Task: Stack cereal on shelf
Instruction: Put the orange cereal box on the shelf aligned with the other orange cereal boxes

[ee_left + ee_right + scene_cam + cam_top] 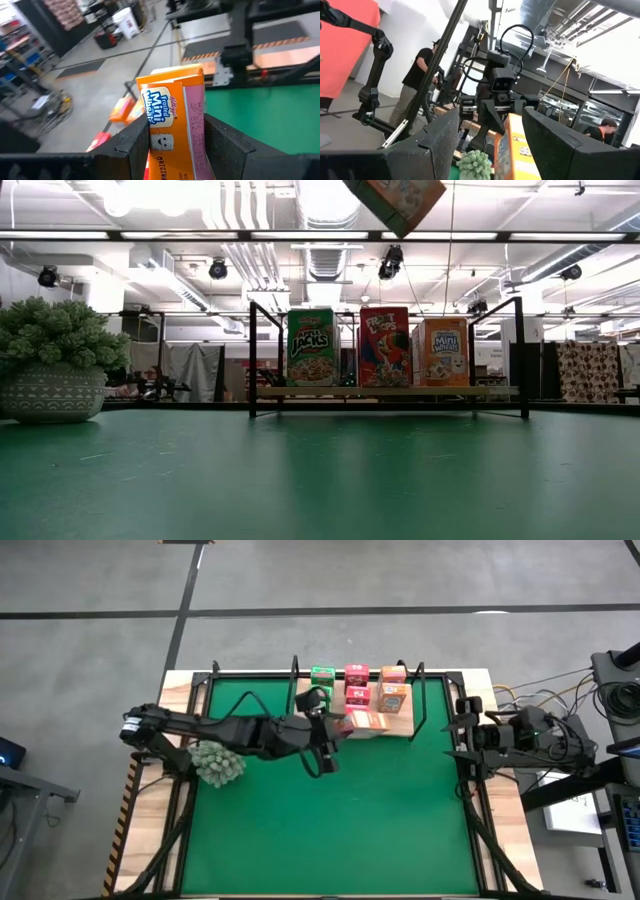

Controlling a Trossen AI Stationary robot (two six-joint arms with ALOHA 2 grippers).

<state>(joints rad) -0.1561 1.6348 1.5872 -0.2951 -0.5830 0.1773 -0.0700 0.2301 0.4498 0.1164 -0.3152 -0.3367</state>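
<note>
Cereal packs are seen standing on the shelf, a light wooden board with black wire uprights at the far edge of the green-matted table. In the low view an Apple Jacks box, a Froot Loops box and a Frosted Mini-Wheats box are lined up upright on the board, side by side, green at the left and orange at the right. In the high view further pink and orange packs are seen behind them, though their exact number cannot be told. One orange Frosted Mini-Wheats pack is pinched between the fingers of the left hand, held tilted in the air above the front of the shelf; its lower corner shows at the top of the low view. The left arm is stretched across the table from its left side. A spiky grey-green plant in a patterned pot stands on the mat beside that arm. The right hand is held with its fingers spread and nothing between them, at the table's right edge, near the shelf's right end. A person in a dark shirt is seen in the room beyond.
</note>
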